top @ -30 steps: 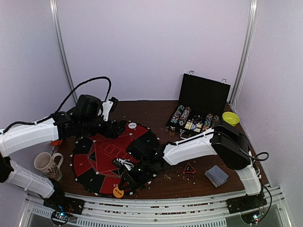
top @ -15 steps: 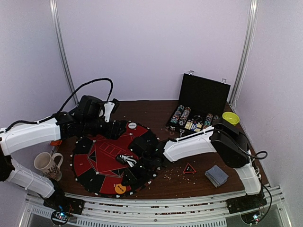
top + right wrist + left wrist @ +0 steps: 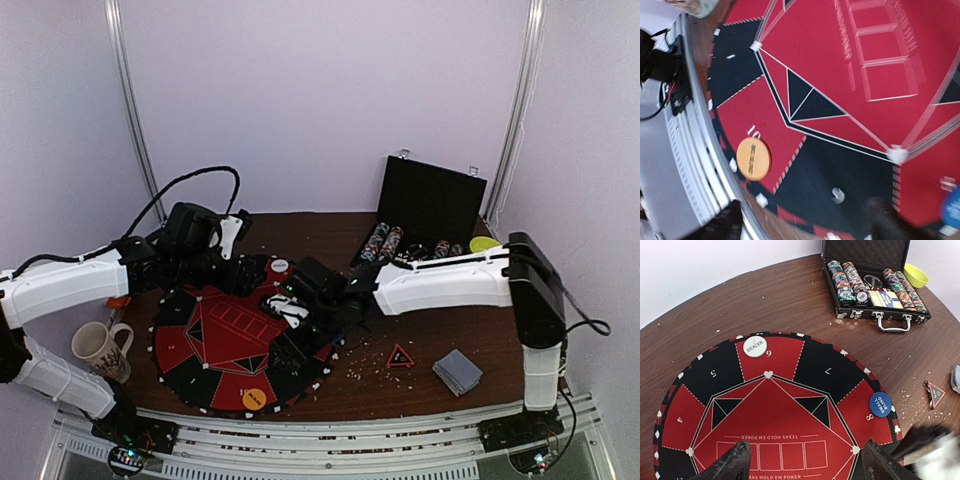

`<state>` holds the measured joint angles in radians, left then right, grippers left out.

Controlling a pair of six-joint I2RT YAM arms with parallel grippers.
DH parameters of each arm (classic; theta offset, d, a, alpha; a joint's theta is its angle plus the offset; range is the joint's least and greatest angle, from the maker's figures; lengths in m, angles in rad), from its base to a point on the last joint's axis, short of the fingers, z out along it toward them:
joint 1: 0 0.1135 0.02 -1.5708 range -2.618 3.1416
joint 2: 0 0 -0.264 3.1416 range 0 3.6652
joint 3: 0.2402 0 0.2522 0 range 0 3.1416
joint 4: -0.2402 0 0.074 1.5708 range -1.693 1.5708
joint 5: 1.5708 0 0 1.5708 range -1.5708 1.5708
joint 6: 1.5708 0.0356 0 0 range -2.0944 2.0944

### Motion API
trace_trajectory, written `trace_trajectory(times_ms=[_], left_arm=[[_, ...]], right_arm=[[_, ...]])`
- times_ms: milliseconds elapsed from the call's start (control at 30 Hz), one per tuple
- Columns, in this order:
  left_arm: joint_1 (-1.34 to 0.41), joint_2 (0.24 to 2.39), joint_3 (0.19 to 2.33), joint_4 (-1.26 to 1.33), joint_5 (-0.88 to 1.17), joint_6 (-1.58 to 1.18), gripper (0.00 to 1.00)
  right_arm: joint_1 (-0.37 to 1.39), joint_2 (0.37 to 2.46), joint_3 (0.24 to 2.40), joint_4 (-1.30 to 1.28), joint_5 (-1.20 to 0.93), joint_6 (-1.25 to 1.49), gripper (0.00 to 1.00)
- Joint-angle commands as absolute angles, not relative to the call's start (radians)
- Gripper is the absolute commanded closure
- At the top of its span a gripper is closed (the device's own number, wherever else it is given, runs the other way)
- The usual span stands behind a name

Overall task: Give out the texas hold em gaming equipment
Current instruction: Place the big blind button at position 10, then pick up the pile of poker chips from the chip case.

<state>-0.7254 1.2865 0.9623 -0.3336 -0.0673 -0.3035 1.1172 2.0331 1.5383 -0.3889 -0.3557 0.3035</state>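
Pulled back from the near rim of the mat, the right fingers (image 3: 720,225) now hang open and empty over the felt. A second ago they were shut low beside the orange disc (image 3: 753,158). That disc lies flat on the red wedge marked 10, at the near edge of the round red-and-black mat (image 3: 215,340).

To the right, on the bare brown table (image 3: 420,395), a squared stack of grey-blue cards (image 3: 458,371) sits near the front edge. A small red-and-black triangular piece (image 3: 400,356) lies between it and the mat, with pale crumbs scattered around. On the left, a printed mug (image 3: 98,347) stands just off the mat.

Farther in, the blue disc (image 3: 880,404) reads SMALL BLIND and rests by the 8 at the mat's right rim. The white disc (image 3: 755,346), marked DEALER, lies by the 6 at the far rim.

The left fingers (image 3: 732,465) are spread wide over the mat's left side, gripping nothing.

At the back right the black case (image 3: 867,252) stands with its lid up — rows of striped chips (image 3: 845,280) fill its tray. A yellow bowl (image 3: 915,275) sits just beside the case.
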Motion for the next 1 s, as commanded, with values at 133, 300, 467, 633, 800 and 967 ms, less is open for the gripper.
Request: trace_trajectory(times_ms=[133,300,467,633,800,967], left_arm=[[-0.708,1.312,1.025,-0.335,-0.116,-0.263,0.11],[-0.683,1.37,1.108,-0.372,-0.102,-0.233,0.07],[-0.654,1.474,1.26,-0.439,-0.064,-0.162,0.06],[-0.61,1.569,1.402,-0.475,-0.056,-0.088,0.05],[-0.546,1.64,1.474,-0.478,0.004,-0.073,0.05],[-0.502,1.682,1.492,-0.483,0.035,-0.065,0.05]], right_arm=[[0.944,1.648,1.356,-0.698,0.012,0.148,0.0],[0.755,1.517,1.281,-0.812,0.054,0.083,0.0],[0.584,1.468,1.276,-0.807,0.036,-0.034,0.0],[0.495,1.543,1.366,-0.733,-0.087,-0.165,0.0],[0.445,1.787,1.568,-0.72,-0.193,-0.262,0.08],[0.42,2.042,1.817,-0.761,-0.179,-0.263,0.21]])
